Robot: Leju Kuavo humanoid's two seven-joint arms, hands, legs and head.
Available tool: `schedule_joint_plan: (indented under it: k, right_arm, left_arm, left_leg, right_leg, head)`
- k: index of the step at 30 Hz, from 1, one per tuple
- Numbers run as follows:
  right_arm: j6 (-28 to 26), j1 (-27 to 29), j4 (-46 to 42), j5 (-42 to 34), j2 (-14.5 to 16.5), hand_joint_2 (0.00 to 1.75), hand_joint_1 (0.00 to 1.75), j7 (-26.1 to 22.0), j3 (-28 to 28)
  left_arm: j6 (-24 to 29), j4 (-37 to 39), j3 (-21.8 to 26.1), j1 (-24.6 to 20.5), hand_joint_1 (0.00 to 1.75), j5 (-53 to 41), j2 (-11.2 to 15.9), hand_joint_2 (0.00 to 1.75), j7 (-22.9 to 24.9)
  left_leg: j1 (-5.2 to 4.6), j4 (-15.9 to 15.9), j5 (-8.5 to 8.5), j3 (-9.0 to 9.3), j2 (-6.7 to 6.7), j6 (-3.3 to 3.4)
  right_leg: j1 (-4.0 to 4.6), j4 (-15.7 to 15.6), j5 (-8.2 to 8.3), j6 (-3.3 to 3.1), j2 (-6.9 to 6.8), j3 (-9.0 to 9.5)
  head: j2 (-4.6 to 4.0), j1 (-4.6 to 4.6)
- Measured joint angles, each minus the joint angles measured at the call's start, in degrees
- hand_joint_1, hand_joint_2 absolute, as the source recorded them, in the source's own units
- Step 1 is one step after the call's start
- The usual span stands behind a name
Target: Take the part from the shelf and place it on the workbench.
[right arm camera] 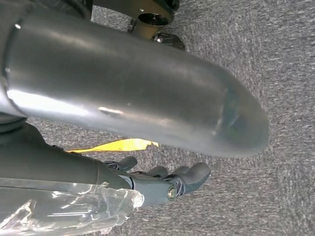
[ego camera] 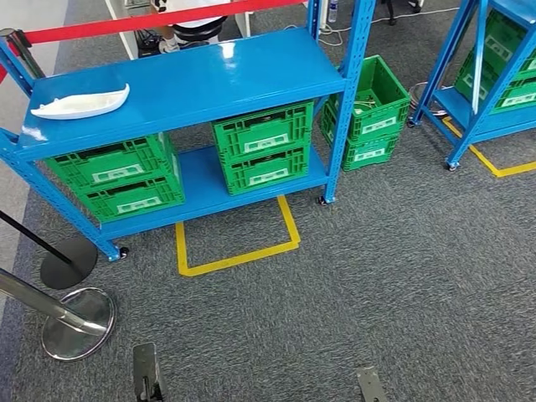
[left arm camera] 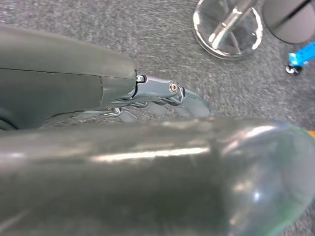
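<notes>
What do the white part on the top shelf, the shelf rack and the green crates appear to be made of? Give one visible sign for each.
White part: probably moulded plastic, smooth and matt white, thin curved shape.
Shelf rack: looks like painted metal, glossy blue with light glare.
Green crates: seemingly rigid plastic, with ribbed, latticed walls.

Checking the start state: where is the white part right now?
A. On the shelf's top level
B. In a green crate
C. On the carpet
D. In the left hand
A: the white part lies on the blue shelf's top level, near its left end.
</notes>
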Motion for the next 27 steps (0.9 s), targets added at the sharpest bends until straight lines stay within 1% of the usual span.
schedule_joint_plan:
  k: [1, 2, 3, 4, 5, 6, 7, 9, 10, 11, 12, 14, 15, 16, 17, 18, 19, 20, 21, 22, 23, 24, 25, 26, 27]
  right_arm:
    - [0.0, 0.04, 0.0, -0.19, 0.0, 0.0, 0.0, -0.13, 0.02]
    - [0.01, 0.08, 0.01, -0.43, 0.01, 0.0, 0.0, -0.31, 0.03]
    - [0.01, 0.11, 0.01, -0.67, 0.02, 0.0, 0.0, -0.52, 0.03]
    - [0.02, 0.16, 0.03, -0.87, 0.03, 0.0, 0.0, -0.71, 0.02]
    - [0.03, 0.21, 0.04, -1.04, 0.04, 0.0, 0.0, -0.89, 0.02]
    - [0.03, 0.28, 0.05, -1.2, 0.04, 0.0, 0.0, -1.02, 0.01]
    - [0.04, 0.36, 0.07, -1.38, 0.04, 0.0, 0.0, -1.13, -0.01]
    - [0.04, 0.51, 0.07, -1.92, 0.04, 0.0, 0.0, -1.49, -0.04]
    - [0.03, 0.6, 0.07, -2.2, 0.04, 0.0, 0.0, -1.73, -0.08]
    - [0.02, 0.7, 0.07, -2.48, 0.04, 0.0, 0.0, -1.94, -0.13]
    - [0.01, 0.83, 0.07, -2.75, 0.04, 0.0, 0.0, -2.14, -0.19]
    - [0.0, 1.21, 0.07, -3.34, 0.03, 0.0, 0.0, -2.48, -0.37]
    - [0.0, 1.49, 0.07, -3.69, 0.02, 0.0, 0.0, -2.69, -0.5]
    - [0.0, 1.78, 0.07, -4.03, 0.02, 0.0, 0.0, -2.91, -0.65]
    - [0.0, 2.06, 0.07, -4.35, 0.01, 0.0, 0.0, -3.13, -0.81]
    - [0.0, 2.3, 0.07, -4.64, -0.03, 0.0, 0.0, -3.35, -1.0]
    - [-0.07, 2.51, 0.07, -4.98, -0.08, 0.0, 0.0, -3.52, -1.19]
    - [-0.28, 2.66, 0.07, -5.42, -0.11, 0.0, 0.0, -3.65, -1.45]
    - [-0.55, 2.78, 0.08, -5.89, -0.13, 0.0, 0.0, -3.73, -1.78]
    - [-0.86, 2.91, 0.08, -6.32, -0.12, 0.0, 0.0, -3.76, -2.12]
    - [-1.16, 3.06, 0.09, -6.66, -0.1, 0.0, 0.0, -3.8, -2.47]
    - [-1.32, 3.28, 0.09, -6.85, -0.1, 0.0, 0.0, -3.84, -2.79]
    - [-1.42, 3.53, 0.08, -6.93, -0.11, 0.0, 0.0, -3.86, -3.04]
    - [-1.47, 3.72, 0.08, -6.97, -0.11, 0.0, 0.0, -3.87, -3.29]
    - [-1.47, 3.82, 0.07, -6.98, -0.11, 0.0, 0.0, -3.87, -3.42]
  left_arm:
    - [-0.04, 0.0, 0.0, 0.13, 0.0, 0.02, 0.03, 0.0, -0.07]
    - [-0.11, 0.0, 0.0, 0.24, 0.0, 0.03, 0.07, 0.0, -0.19]
    - [-0.22, 0.0, 0.0, 0.3, 0.0, 0.03, 0.11, 0.0, -0.33]
    - [-0.33, 0.0, 0.0, 0.33, 0.0, 0.03, 0.14, 0.0, -0.49]
    - [-0.43, 0.0, 0.0, 0.3, 0.0, 0.02, 0.15, 0.0, -0.62]
    - [-0.49, 0.0, 0.0, 0.27, 0.0, 0.02, 0.16, 0.0, -0.73]
    - [-0.56, 0.0, 0.0, 0.3, 0.0, 0.02, 0.18, 0.0, -0.81]
    - [-0.86, 0.0, 0.0, 0.53, 0.0, -0.01, 0.26, 0.0, -0.89]
    - [-1.07, 0.0, -0.01, 0.69, 0.0, -0.03, 0.31, 0.0, -0.92]
    - [-1.24, 0.0, -0.01, 0.8, 0.0, -0.05, 0.37, 0.0, -0.93]
    - [-1.37, 0.0, -0.02, 0.89, 0.0, -0.08, 0.4, 0.0, -0.95]
    - [-1.61, 0.0, -0.03, 1.08, 0.0, -0.2, 0.49, 0.0, -0.96]
    - [-1.82, 0.0, -0.05, 1.25, 0.0, -0.32, 0.56, 0.0, -0.96]
    - [-2.05, 0.0, -0.07, 1.45, 0.0, -0.44, 0.65, 0.0, -0.96]
    - [-2.28, 0.0, -0.1, 1.65, 0.0, -0.56, 0.75, 0.0, -0.96]
    - [-2.52, 0.0, -0.12, 1.83, 0.0, -0.72, 0.82, 0.0, -0.99]
    - [-3.07, 0.0, -0.19, 2.0, 0.0, -1.15, 0.88, 0.0, -0.93]
    - [-4.55, -0.5, -0.55, 2.4, 0.0, -2.12, 0.9, 0.0, -0.11]
    - [-6.88, -2.35, -1.43, 3.45, 0.0, -3.24, 0.69, 0.0, 2.08]
    - [-9.77, -6.21, -3.05, 5.37, 0.0, -4.11, 0.36, 0.0, 6.2]
    - [-12.43, -12.1, -5.56, 7.98, 0.0, -4.41, -0.13, 0.0, 12.34]
    - [-13.91, -18.83, -8.44, 10.79, 0.0, -3.77, -0.55, 0.0, 19.6]
    - [-14.24, -25.22, -11.34, 13.15, 0.0, -2.54, -0.72, 0.0, 26.41]
    - [-13.68, -30.5, -14.14, 14.84, 0.0, -1.12, -0.73, 0.0, 31.39]
    - [-13.21, -32.81, -15.37, 15.55, 0.0, -0.35, -0.64, 0.0, 33.91]
  left_leg:
    - [0.0, 0.21, 1.1, -0.61, 0.04, 0.07]
    - [-0.02, -1.79, 3.23, -0.08, 0.11, 0.22]
    - [-0.05, -5.34, 5.86, 1.33, 0.37, 0.47]
    - [-0.19, -9.09, 7.9, 2.98, 0.89, 0.71]
    - [-0.33, -12.36, 8.94, 4.46, 1.34, 0.97]
    - [-0.46, -14.33, 9.15, 5.38, 1.72, 1.2]
    - [-0.59, -15.15, 8.71, 5.78, 1.82, 1.41]
    - [-0.46, -15.69, 8.28, 6.12, 1.32, 1.92]
    - [-0.31, -15.87, 8.18, 6.41, 1.05, 2.22]
    - [-0.14, -16.05, 8.07, 6.75, 0.82, 2.55]
    - [-0.01, -16.16, 7.91, 7.12, 0.62, 2.85]
    - [-0.01, -16.15, 7.36, 7.73, 0.17, 3.26]
    - [-0.02, -16.15, 7.04, 8.1, -0.12, 3.32]
    - [-0.01, -16.15, 6.67, 8.55, -0.45, 3.29]
    - [0.01, -16.14, 6.26, 9.12, -0.78, 3.19]
    - [0.06, -16.14, 5.8, 9.78, -1.08, 3.04]
    - [0.06, -16.13, 5.32, 10.36, -1.36, 2.79]
    - [-0.02, -16.04, 4.84, 10.75, -1.64, 2.5]
    - [-0.09, -16.02, 4.52, 10.97, -1.85, 2.2]
    - [-0.16, -16.04, 4.35, 11.03, -2.02, 1.92]
    - [-0.13, -16.11, 4.25, 11.1, -2.14, 1.66]
    - [0.0, -16.2, 4.1, 11.19, -2.1, 1.38]
    - [0.06, -15.83, 3.73, 11.07, -1.81, 1.06]
    - [0.1, -14.52, 2.92, 10.38, -1.36, 0.69]
    - [0.1, -13.89, 2.51, 10.07, -1.09, 0.49]
  right_leg:
    - [0.02, 0.0, -0.26, 0.0, -0.2, 0.31]
    - [0.03, 0.0, -0.57, 0.05, -0.38, 0.75]
    - [0.03, -0.02, -0.91, 0.16, -0.53, 1.27]
    - [0.14, -0.01, -1.31, 0.36, -0.69, 1.61]
    - [0.27, 0.01, -1.71, 0.64, -0.83, 1.89]
    - [0.4, -0.06, -2.04, 0.92, -1.01, 2.01]
    - [0.51, -0.22, -2.3, 1.23, -1.21, 2.05]
    - [0.5, -0.58, -2.68, 1.86, -1.62, 2.66]
    - [0.49, -0.09, -3.13, 2.16, -1.5, 2.71]
    - [0.49, 1.55, -4.04, 2.43, -1.2, 2.15]
    - [0.44, 4.51, -5.39, 2.63, -0.76, 0.61]
    - [0.44, 12.48, -8.18, 2.87, -0.24, -4.11]
    - [0.44, 15.3, -8.51, 2.95, -0.17, -6.21]
    - [0.44, 16.12, -7.64, 2.98, -0.15, -7.43]
    - [0.41, 14.6, -5.57, 2.96, -0.13, -7.5]
    - [0.35, 11.09, -2.69, 2.94, 0.01, -6.53]
    - [0.28, 7.18, -0.22, 2.92, 0.42, -5.14]
    - [0.17, 3.65, 1.38, 2.79, 0.89, -3.66]
    - [0.11, 1.43, 2.09, 2.62, 1.34, -2.64]
    - [0.14, 0.65, 1.9, 2.34, 1.68, -2.15]
    - [0.23, 0.39, 1.67, 1.96, 1.76, -1.93]
    - [0.28, 0.34, 1.6, 1.6, 1.67, -1.87]
    - [0.31, 0.19, 1.48, 1.25, 1.48, -1.71]
    - [0.26, -0.01, 1.35, 0.92, 1.12, -1.51]
    - [0.17, -0.15, 1.3, 0.75, 0.9, -1.36]
  head:
    - [0.0, 0.02]
    - [0.0, 0.01]
    - [0.0, 0.0]
    - [0.0, 0.01]
    - [0.0, -0.03]
    - [0.0, 0.03]
    - [0.0, 0.05]
    - [0.0, 0.15]
    - [0.0, 0.23]
    - [0.0, 0.4]
    - [0.0, 0.6]
    - [0.0, 0.89]
    - [0.0, 0.93]
    - [0.0, 0.94]
    - [0.0, 0.94]
    - [0.0, 0.95]
    - [0.0, 0.97]
    - [0.0, 1.01]
    - [0.0, 0.98]
    - [0.0, 0.89]
    - [0.0, 0.82]
    - [0.0, 0.74]
    - [0.0, 0.61]
    - [0.0, 0.4]
    - [0.0, 0.29]
